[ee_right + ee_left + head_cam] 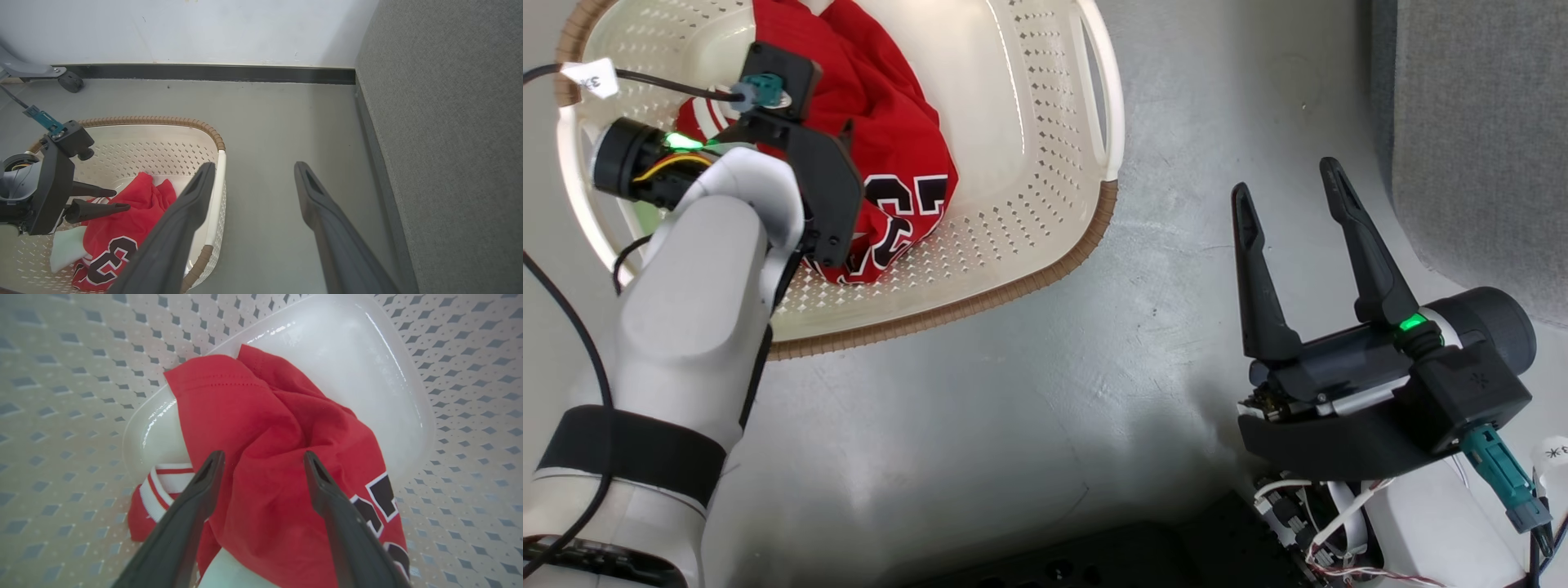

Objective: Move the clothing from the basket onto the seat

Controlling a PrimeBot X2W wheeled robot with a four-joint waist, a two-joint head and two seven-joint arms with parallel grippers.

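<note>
The left tool (263,455) gapes wide over crumpled red jersey (278,506) in the perforated plastic basket (1029,122); the right tool (1286,178), at its four o'clock, is spread wide, empty.

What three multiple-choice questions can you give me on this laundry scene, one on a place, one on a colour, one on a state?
1. Where is the clothing?
A. inside the basket
B. draped over its rim
C. hanging outside it

2. What colour are the numerals on the clothing?
A. blue
B. black
C. yellow

3. How does the left gripper stand?
A. open over the clothing
B. shut on the clothing
C. shut on the basket's handle

Answers: 1 A, the red fabric lies on the basket's bottom. 2 B, the numerals are black with white edges. 3 A, its jaws stand apart above the fabric.
</note>
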